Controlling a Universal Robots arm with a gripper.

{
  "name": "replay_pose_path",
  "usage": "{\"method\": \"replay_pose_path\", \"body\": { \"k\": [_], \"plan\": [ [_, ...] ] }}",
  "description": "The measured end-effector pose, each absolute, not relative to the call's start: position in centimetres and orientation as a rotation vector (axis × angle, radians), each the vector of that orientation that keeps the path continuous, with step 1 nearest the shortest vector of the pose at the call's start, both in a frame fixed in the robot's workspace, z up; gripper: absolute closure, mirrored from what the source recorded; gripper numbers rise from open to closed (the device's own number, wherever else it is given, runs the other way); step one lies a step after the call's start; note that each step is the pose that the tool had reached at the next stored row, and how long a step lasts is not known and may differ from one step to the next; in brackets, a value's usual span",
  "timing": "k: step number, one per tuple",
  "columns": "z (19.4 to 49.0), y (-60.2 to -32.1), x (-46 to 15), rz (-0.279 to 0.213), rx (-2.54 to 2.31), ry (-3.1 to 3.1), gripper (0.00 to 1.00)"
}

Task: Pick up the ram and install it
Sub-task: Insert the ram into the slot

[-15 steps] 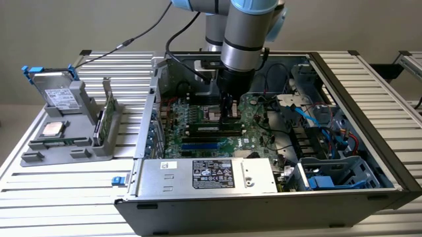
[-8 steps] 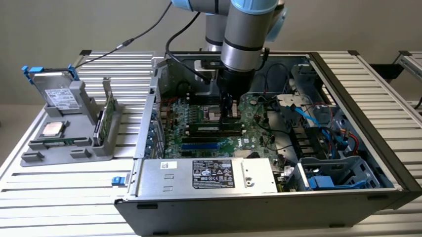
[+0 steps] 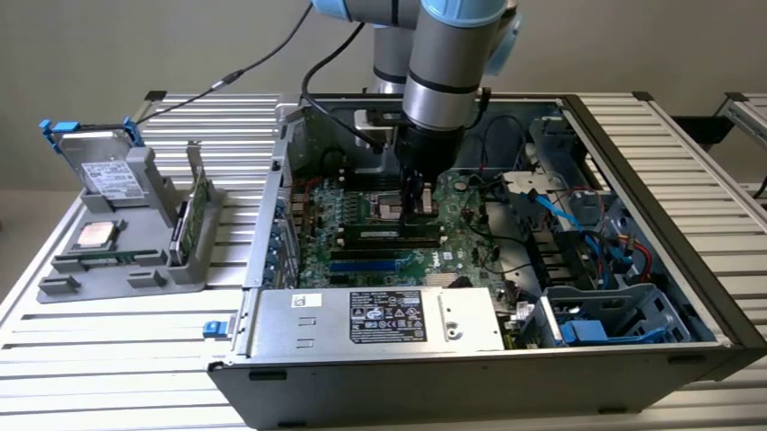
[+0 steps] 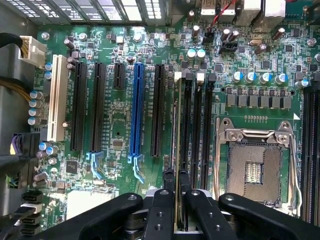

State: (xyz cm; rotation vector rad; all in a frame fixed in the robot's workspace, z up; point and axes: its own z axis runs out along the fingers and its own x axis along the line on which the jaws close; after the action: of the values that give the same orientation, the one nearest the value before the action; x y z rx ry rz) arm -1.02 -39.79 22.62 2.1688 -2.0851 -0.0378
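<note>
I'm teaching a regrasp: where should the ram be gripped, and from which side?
Pinch the ram across its two flat faces at the top edge, coming straight down onto the motherboard: it stands on edge among close slots, as the gripper holds it.

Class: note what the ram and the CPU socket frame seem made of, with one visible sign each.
Edge-on, the ram is a thin pale-green strip, probably fibreglass circuit board. Silvery and glossy with bright highlights, the CPU socket frame looks like bare metal.
</note>
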Motion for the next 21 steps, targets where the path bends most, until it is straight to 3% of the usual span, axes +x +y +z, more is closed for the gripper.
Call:
{"method": "replay_pose_path", "body": {
  "k": [21],
  "plan": [
    [22.14,-39.78,-1.02,-0.045,2.140,-2.110,0.84]
  ]
}}
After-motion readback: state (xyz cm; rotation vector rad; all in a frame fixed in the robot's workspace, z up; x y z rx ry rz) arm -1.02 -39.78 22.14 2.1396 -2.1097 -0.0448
